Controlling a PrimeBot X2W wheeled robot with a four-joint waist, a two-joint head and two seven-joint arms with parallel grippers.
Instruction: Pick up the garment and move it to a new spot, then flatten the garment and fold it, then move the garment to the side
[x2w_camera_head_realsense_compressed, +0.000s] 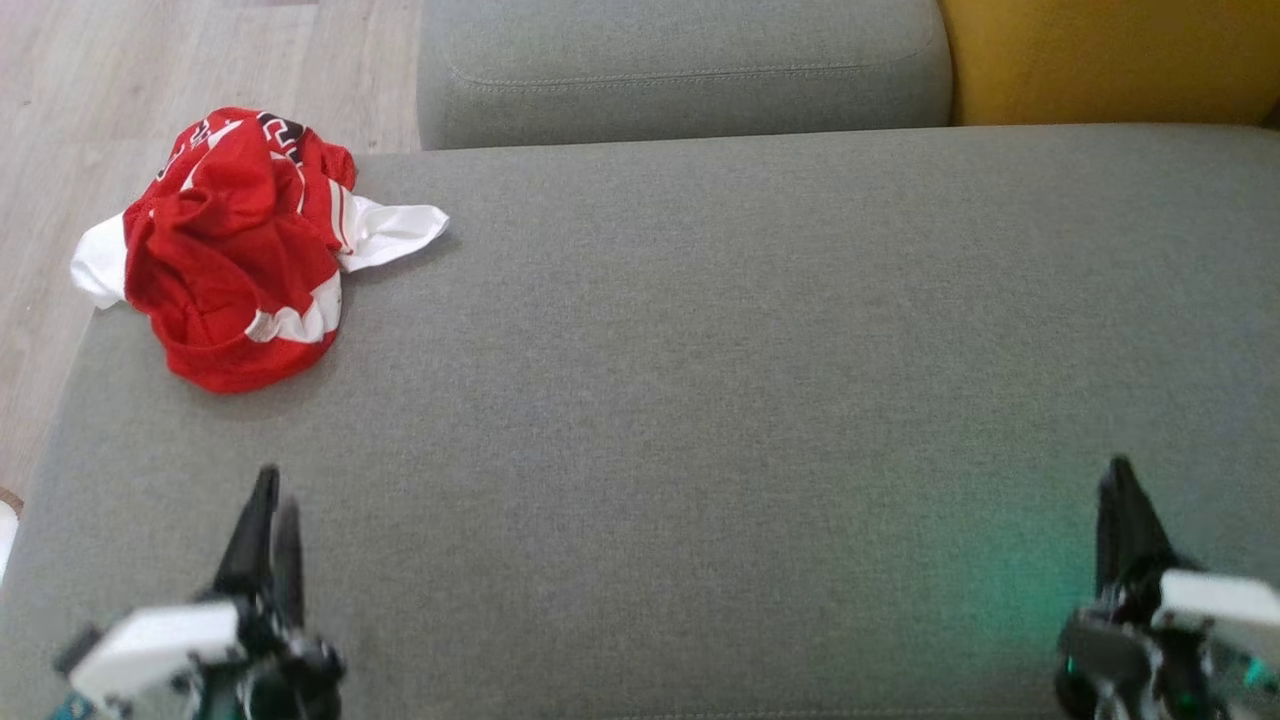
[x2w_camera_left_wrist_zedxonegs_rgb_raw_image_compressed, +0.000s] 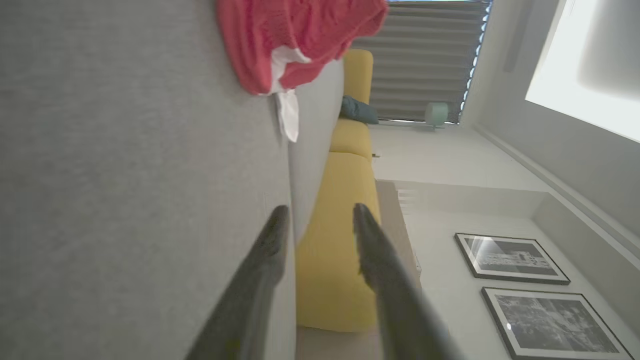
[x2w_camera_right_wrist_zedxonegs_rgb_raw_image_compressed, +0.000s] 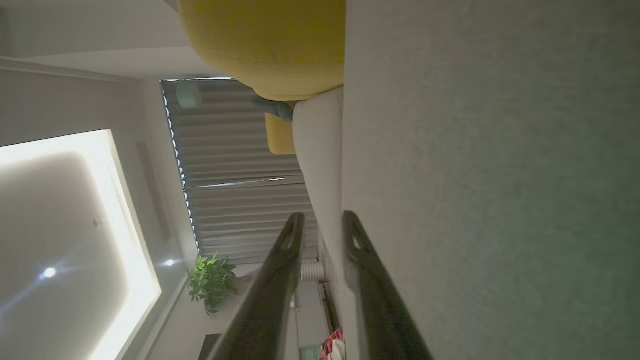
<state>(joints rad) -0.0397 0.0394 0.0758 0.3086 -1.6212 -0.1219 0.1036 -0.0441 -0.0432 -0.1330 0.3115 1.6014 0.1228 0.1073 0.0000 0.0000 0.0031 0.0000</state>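
Garment (x2w_camera_head_realsense_compressed: 235, 250) of red cloth with white trim lies in a crumpled heap at the far left corner of a grey seat cushion (x2w_camera_head_realsense_compressed: 700, 350) in the head view. One white fold hangs over the cushion's left edge, above a pale wood floor (x2w_camera_head_realsense_compressed: 60, 120). The left gripper (x2w_camera_head_realsense_compressed: 278, 490) sits at the near left edge and the right gripper (x2w_camera_head_realsense_compressed: 1118, 470) at the near right edge, both well apart from the heap. A yellow cushion (x2w_camera_head_realsense_compressed: 1100, 60) shows beyond the far right corner.

Left wrist view: the left gripper (x2w_camera_left_wrist_zedxonegs_rgb_raw_image_compressed: 319, 212) has its two dark fingers a modest gap apart with nothing between them. They point along the cushion toward the garment (x2w_camera_left_wrist_zedxonegs_rgb_raw_image_compressed: 295, 35), and a white flap (x2w_camera_left_wrist_zedxonegs_rgb_raw_image_compressed: 288, 115) trails from the heap.

Right wrist view: the right gripper (x2w_camera_right_wrist_zedxonegs_rgb_raw_image_compressed: 322, 222) has its fingers parted by only a narrow slot, empty, beside bare cushion.

The garment looks light, soft and limp, so it will likely sag and unfurl when lifted. A pinch on a raised red fold or on the white flap seems the surest hold, with the jaws closing well down on the thin cloth.
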